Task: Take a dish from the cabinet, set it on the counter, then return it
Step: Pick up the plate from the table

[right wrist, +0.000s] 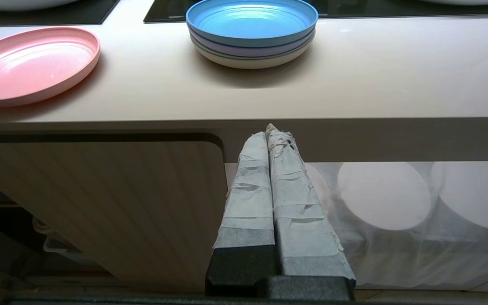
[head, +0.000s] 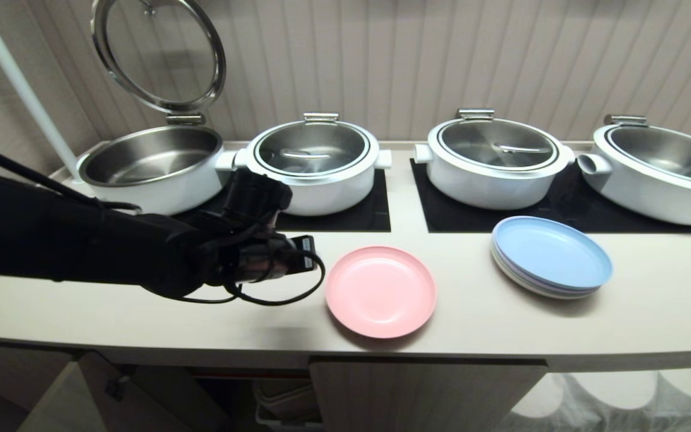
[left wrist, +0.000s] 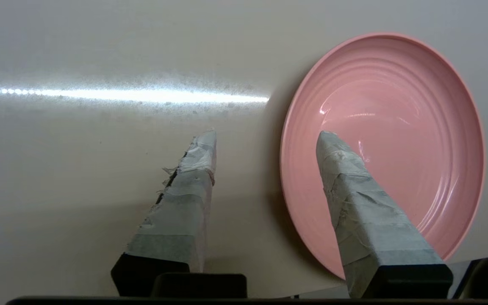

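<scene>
Left end effector (left wrist: 265,135) over desk (head: 651,300) near front edge, taped fingers (left wrist: 193,178) parted at middling width, holding nothing. One finger above bare desk, other above pink dish's inside; rim lies in gap.

Dish (head: 380,291) just right of it, flat, close to front edge; round, so no long axis. Left arm clearly nearer. Bare desk between dish and blue plate stack (head: 552,255).

Cabinet door (head: 423,396) below dish. Right end effector (right wrist: 271,131) parked below desk edge, fingers pressed together.

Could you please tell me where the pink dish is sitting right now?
In the head view the dish lies flat on the counter near its front edge, between the left gripper and the stacked blue plates.
</scene>
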`<state>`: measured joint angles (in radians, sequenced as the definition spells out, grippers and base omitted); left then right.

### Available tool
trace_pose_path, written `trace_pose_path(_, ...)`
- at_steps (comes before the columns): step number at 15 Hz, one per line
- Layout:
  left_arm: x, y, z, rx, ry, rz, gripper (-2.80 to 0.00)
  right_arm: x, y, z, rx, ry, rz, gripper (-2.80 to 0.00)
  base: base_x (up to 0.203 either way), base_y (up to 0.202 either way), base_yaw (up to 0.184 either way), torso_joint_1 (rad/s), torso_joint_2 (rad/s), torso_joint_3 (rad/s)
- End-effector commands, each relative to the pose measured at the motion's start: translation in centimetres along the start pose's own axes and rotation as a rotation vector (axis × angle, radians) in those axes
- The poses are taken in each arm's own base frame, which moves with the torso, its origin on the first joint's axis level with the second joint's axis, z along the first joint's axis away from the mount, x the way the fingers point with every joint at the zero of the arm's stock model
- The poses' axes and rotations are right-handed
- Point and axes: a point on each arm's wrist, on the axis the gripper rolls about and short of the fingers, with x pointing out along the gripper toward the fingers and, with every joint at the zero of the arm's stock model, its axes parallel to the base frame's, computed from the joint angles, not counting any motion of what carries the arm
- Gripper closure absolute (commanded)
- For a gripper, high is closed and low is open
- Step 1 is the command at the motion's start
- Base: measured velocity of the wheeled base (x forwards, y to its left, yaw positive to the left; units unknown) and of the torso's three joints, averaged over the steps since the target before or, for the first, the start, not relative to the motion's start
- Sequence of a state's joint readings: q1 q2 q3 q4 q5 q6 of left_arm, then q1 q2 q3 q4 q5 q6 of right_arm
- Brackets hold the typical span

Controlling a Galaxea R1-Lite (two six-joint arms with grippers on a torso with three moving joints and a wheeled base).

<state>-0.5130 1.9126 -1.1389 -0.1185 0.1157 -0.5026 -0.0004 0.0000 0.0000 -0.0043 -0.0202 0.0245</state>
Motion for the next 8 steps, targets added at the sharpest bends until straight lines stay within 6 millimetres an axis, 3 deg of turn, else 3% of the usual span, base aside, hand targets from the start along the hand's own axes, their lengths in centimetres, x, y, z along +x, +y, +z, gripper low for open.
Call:
trace_pose_path(1,-2.0,0.5,0.3,-0.011,-0.025,-0.004,0.00,0.0,0.0,0.0,0.000,0.000,0.000,0.00,0.000,0.000,0.000,0.000,0.00,0.000)
trace_pose_path(8,-6.6,3.6,-0.4,0.042,-0.056,0.040,0.00,0.0,0.0,0.0,0.000,0.000,0.001,0.00,0.000,0.000,0.000,0.000,0.00,0.000)
